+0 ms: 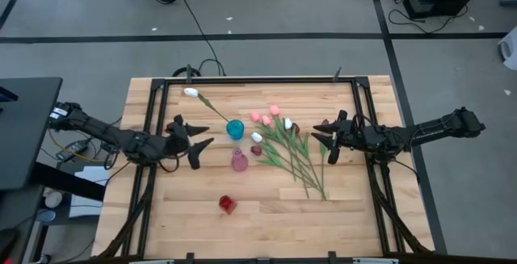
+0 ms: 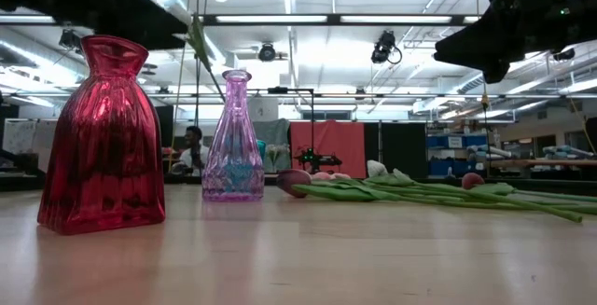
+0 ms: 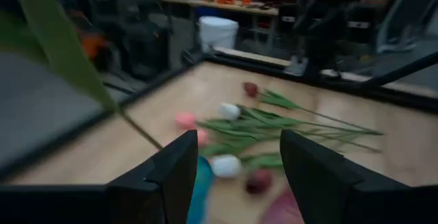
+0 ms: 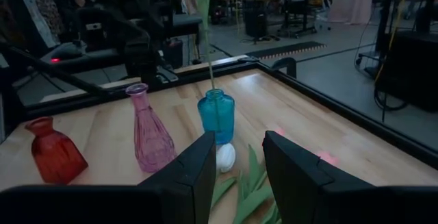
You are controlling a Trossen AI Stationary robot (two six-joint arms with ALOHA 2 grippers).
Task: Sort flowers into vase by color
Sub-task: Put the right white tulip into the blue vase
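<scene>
A loose bunch of tulips (image 1: 287,147) lies flat on the table, with pink, white and maroon heads toward the vases and green stems toward the near edge. One white tulip (image 1: 191,93) stands with its stem in the blue vase (image 1: 235,128) and leans toward the far-left corner. A pink vase (image 1: 239,161) and a red vase (image 1: 227,205) stand upright and hold no flowers. My left gripper (image 1: 202,135) hovers open just left of the blue vase. My right gripper (image 1: 317,132) hovers open at the bunch's right side. In the right wrist view the blue vase (image 4: 216,116) stands beyond the open fingers.
A black metal frame (image 1: 153,119) runs along the table's left, right and far sides. Bare wood (image 1: 266,215) lies toward the near edge around the red vase. In the low view the red vase (image 2: 103,137) and the pink vase (image 2: 233,137) stand to the left of the lying stems (image 2: 438,191).
</scene>
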